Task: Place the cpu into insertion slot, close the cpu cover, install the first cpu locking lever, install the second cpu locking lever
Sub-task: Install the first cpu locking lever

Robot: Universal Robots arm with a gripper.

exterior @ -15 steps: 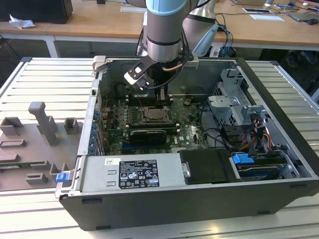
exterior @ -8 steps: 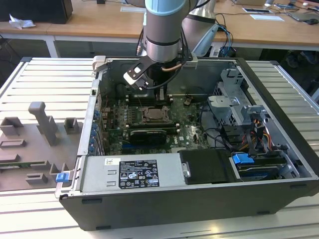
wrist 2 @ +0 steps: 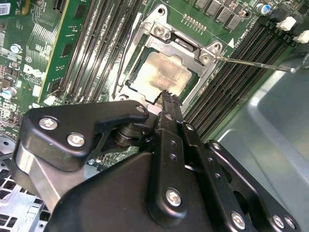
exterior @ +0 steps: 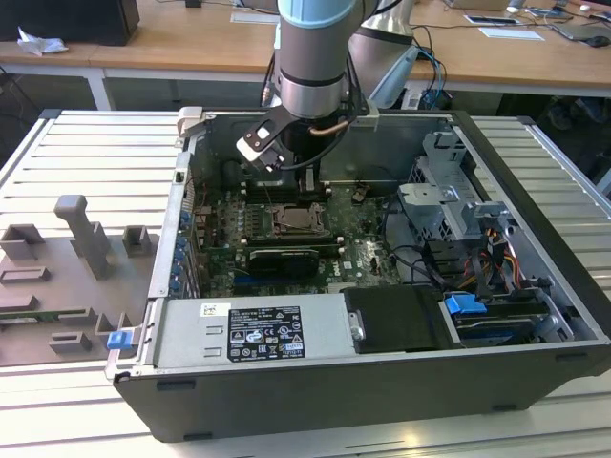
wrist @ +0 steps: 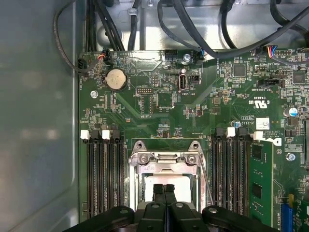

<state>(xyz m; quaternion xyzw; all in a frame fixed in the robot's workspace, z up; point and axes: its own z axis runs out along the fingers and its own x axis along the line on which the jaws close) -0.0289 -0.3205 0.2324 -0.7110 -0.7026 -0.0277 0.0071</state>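
Hand (wrist 2: 167,95) with its two black fingers pressed together, gripping nothing, poised tip-down inside the open computer case (exterior: 535,315) on the table (exterior: 86,153). Directly beneath the fingertips (wrist: 164,189) lies the cpu (wrist 2: 161,72), seated in the insertion slot (wrist 2: 124,88). The cpu cover (wrist: 164,167) lies down around the chip, its window showing the pale metal top. One thin locking lever (wrist 2: 256,64) juts out sideways over the memory slots (wrist 2: 231,77) beside the hand.

We see bright, even light from above; glare whitens the cpu (wrist 2: 161,72) just beyond the jaws of the gripper (wrist 2: 167,95), itself dark.
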